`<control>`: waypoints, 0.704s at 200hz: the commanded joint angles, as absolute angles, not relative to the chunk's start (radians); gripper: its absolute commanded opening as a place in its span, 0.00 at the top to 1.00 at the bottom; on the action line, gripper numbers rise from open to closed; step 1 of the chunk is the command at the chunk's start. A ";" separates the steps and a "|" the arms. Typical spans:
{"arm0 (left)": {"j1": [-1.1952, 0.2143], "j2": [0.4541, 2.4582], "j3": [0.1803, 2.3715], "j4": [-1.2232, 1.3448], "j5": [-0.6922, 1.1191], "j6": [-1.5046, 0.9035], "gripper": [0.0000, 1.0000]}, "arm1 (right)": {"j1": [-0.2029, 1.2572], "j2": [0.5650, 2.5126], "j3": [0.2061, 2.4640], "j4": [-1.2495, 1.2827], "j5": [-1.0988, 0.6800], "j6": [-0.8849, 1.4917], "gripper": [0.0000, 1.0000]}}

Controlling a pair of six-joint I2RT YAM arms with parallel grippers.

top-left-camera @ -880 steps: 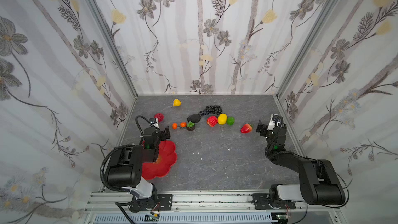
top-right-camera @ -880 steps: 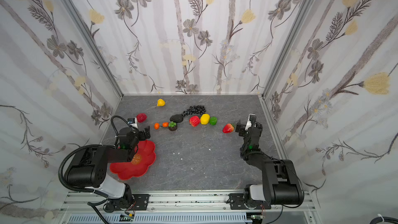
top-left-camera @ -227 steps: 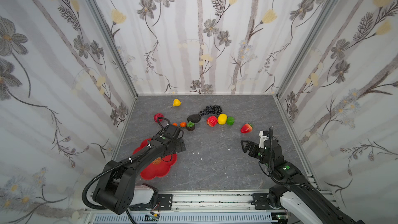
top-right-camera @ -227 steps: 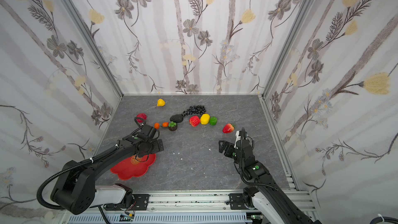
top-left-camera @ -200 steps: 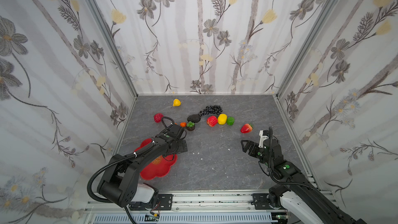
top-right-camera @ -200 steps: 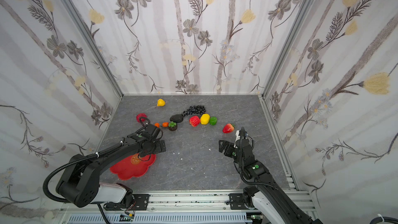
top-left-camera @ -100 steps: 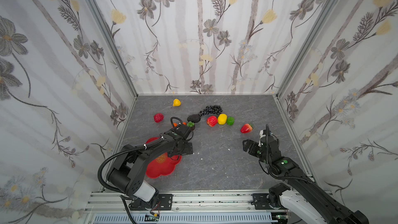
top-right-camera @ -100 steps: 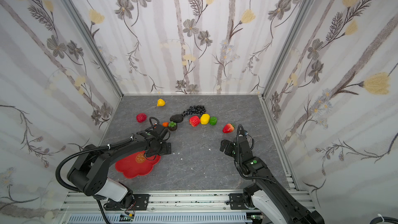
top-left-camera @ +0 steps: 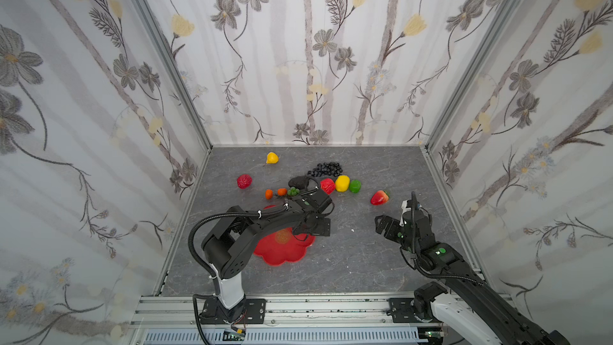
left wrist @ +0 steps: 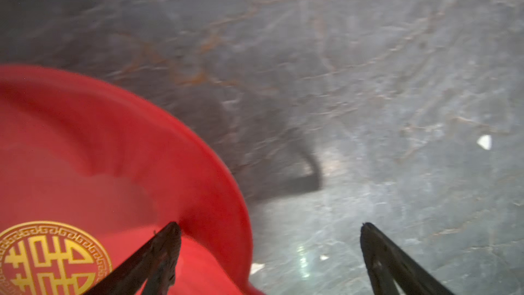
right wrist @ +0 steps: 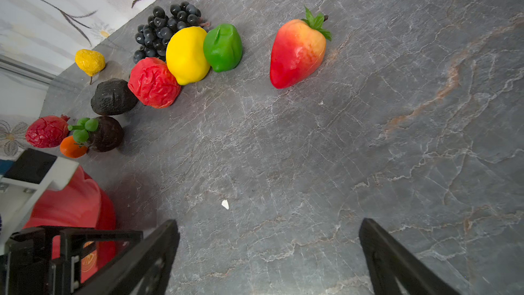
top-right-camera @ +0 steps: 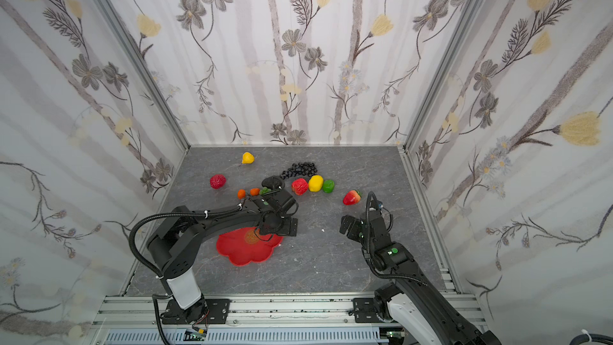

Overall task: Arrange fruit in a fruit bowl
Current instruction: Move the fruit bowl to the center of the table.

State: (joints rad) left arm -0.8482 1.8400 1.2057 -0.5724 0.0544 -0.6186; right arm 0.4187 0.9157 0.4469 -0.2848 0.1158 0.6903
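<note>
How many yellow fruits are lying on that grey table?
2. A pear sits alone near the back wall; a lemon lies in the row, between a red fruit and a green fruit. The left arm could hide more.

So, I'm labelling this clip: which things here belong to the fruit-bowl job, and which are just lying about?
Job:
bowl, strawberry, lemon, green fruit, apple, dark red fruit, grapes, avocado, pear, oranges, green-topped dark fruit.

Lying about:
white scraps on the table.
</note>
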 commanded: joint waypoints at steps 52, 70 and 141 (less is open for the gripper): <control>-0.999 2.029 1.503 -0.561 0.218 -0.684 0.00 | 0.418 0.821 0.469 -0.366 0.177 0.655 0.01; -1.025 2.063 1.564 -0.571 0.250 -0.684 0.00 | 0.416 0.792 0.481 -0.390 0.191 0.648 0.01; -0.909 1.743 1.387 -0.612 0.154 -0.614 0.00 | 0.416 0.768 0.512 -0.392 0.177 0.651 0.01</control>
